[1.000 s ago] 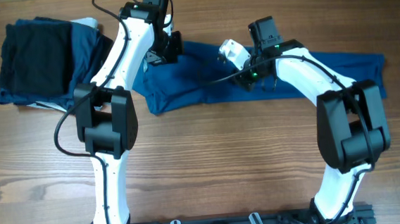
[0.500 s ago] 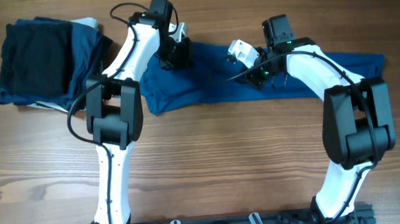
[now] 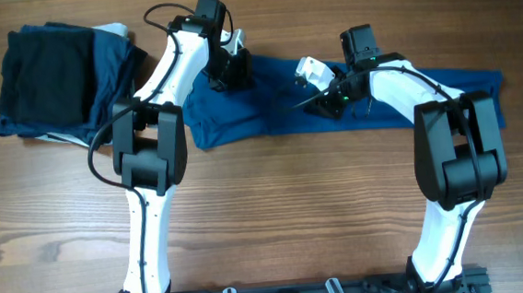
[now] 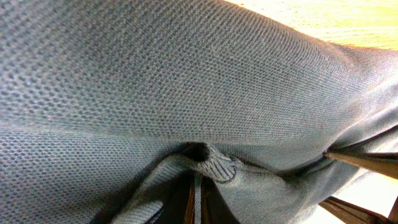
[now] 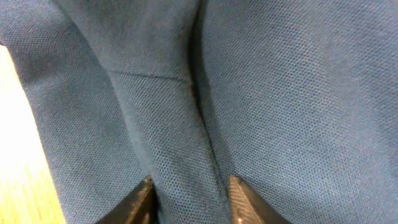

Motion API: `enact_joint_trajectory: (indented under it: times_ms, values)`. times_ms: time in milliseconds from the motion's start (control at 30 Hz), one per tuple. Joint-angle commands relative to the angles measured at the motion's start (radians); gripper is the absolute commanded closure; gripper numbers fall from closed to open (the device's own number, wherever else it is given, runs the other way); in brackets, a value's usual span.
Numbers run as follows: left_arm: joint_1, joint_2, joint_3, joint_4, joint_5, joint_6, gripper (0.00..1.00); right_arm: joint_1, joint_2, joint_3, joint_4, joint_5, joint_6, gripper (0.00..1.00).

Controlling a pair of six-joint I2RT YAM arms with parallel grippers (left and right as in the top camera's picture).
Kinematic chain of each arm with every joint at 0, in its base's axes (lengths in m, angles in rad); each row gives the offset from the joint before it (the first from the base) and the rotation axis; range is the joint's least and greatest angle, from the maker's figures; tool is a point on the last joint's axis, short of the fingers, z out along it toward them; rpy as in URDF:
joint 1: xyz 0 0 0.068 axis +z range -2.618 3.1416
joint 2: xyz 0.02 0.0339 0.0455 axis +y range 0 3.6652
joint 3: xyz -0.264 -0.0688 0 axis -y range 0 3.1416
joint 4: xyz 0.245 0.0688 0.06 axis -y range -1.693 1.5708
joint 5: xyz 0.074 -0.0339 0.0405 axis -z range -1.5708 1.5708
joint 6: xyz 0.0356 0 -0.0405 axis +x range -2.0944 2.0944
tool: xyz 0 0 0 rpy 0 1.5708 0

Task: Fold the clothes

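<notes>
**Entry: fold in progress**

**Shirt**: We list one blue shirt on the table, to the right of the pile of folded dark garments and running away from it as a long, narrow band. Its near end sits close to the pile, though the left arm hides whether they touch. That end is bunched and doubled over. The stretch far from the pile lies flatter, with creases. We cannot make out the collar or sleeves.

**Left gripper**: We find it at the shirt end nearest the pile, on the far edge of the cloth. It is clamped on a small tuck of shirt fabric, which the left wrist view shows drawn in at the fingertips.

**Right gripper**: We place it farther from the pile, about mid-band. Its jaws stand parted over a raised ridge of cloth, with a seam running up from between them. We judge it is not pinching.

**Progress:** We judge the lengthwise folding largely done, since the shirt is already reduced to a strip. Left to do are smoothing the bunched end, folding the strip crosswise into a compact packet, and probably setting it with the pile.
</notes>
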Motion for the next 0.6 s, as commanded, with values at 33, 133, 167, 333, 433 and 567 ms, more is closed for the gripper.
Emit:
enact_joint_trajectory:
  times_ms: [33, 133, 167, 333, 433, 567]
  values:
    - [0.002, 0.023, -0.002, -0.001, -0.015, 0.020, 0.94, 0.002, -0.005, 0.013, -0.093, -0.040, -0.003, 0.67]
    - [0.002, 0.023, -0.002, -0.001, -0.045, 0.020, 0.94, 0.002, -0.064, 0.015, -0.200, -0.033, -0.005, 0.66]
    - [0.002, 0.023, -0.002, -0.001, -0.045, 0.020, 0.94, 0.002, -0.068, 0.015, -0.222, -0.024, -0.004, 0.66]
    - [0.003, 0.023, -0.002, -0.001, -0.045, 0.020, 0.94, 0.002, -0.068, 0.014, -0.307, 0.090, 0.008, 0.63]
    - [0.003, 0.023, -0.002, -0.005, -0.082, 0.020, 0.95, 0.002, -0.068, 0.013, -0.310, 0.178, 0.097, 0.62]
    - [0.003, 0.023, -0.002, -0.012, -0.097, 0.020, 0.96, -0.001, -0.068, 0.004, -0.320, 0.270, 0.248, 0.61]
